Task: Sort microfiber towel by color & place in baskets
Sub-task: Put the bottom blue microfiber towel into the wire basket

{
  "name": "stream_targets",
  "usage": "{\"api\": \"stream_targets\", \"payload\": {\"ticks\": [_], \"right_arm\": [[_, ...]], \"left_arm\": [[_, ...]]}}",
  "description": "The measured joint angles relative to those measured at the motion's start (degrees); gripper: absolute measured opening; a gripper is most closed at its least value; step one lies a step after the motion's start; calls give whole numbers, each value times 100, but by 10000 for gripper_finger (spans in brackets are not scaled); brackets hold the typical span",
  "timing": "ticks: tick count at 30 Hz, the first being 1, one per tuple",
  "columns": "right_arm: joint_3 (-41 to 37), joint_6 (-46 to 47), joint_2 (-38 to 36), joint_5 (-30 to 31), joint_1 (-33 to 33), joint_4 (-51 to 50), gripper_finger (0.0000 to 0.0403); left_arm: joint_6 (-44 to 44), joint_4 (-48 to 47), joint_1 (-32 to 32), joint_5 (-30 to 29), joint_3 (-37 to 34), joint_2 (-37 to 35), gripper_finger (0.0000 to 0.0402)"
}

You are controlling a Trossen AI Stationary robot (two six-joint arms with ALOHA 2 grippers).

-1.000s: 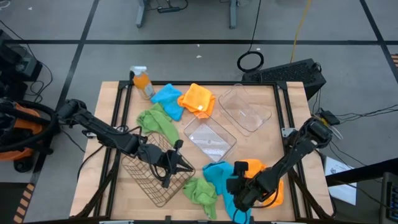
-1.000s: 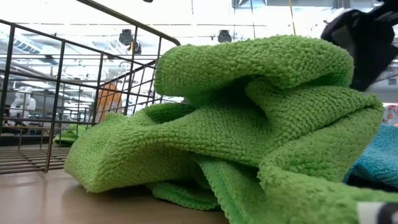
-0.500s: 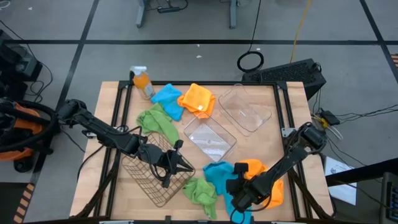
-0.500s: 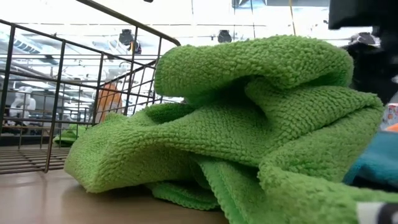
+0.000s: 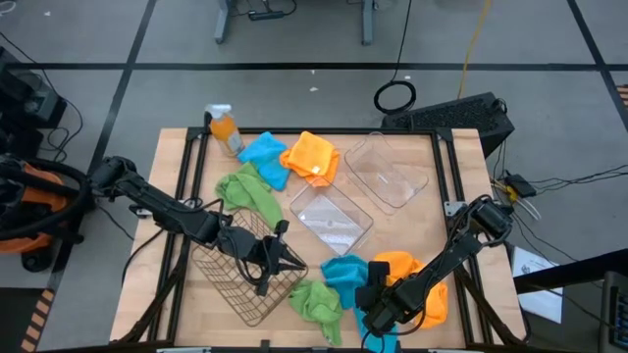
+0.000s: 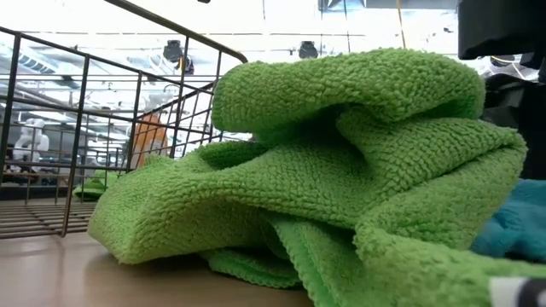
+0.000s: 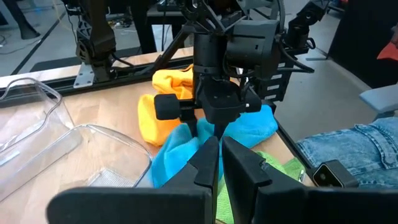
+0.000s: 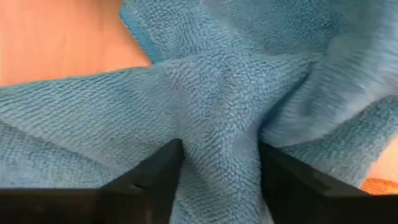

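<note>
Blue towel [image 5: 345,275], lower centre of the high view: soft looped pile, bunched into a ridge. The right hand [image 5: 371,297] stands over it, fingers either side of the raised fold in the right wrist view, closing on it; whether the grip is firm cannot be told. Step in hand: picking up this towel. Next move, by judgement: finish the pinch, lift clear of the neighbours, carry to a tub.

Orange towel [image 5: 412,284], touching the blue one, partly under the right arm. Green towel [image 5: 316,300], crumpled, just beside the blue one's left.

Second blue towel [image 5: 263,155], orange towel [image 5: 312,157] and green towel [image 5: 245,192], upper centre of the desk [image 5: 186,167], all loose heaps.

Wire basket [image 5: 245,279], dark mesh, lower left; the left hand [image 5: 289,263] lies over it, shut, empty.

Two clear plastic tubs [image 5: 332,221] [image 5: 388,172], rigid, glossy, centre and upper right.
</note>
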Motion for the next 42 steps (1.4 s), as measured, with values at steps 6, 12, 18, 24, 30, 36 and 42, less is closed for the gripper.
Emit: {"api": "stream_targets", "payload": {"ticks": [6, 12, 18, 24, 30, 36, 42], "right_arm": [[-9, -295, 1, 4, -2, 204, 66], [-21, -390, -127, -136, -13, 154, 17], [-31, -230, -548, -153, -33, 17, 12], [-26, 31, -1258, 180, -22, -104, 6], [-20, -7, -2013, 1076, 81, -144, 6], [-20, -105, -2582, 1941, 310, -119, 6], [-15, -1026, -2786, 3192, 606, 448, 6]], "left_arm": [[4, 5, 0, -2, 0, 0, 29], [4, 44, 0, -2, 2, 0, 29], [2, 115, 0, -4, 2, 0, 29], [0, 429, -27, -107, 9, 56, 29], [71, 1012, -36, -143, 9, 399, 29], [490, 1756, -26, -151, 9, 750, 29], [784, 2210, -26, -515, 9, 887, 29]]}}
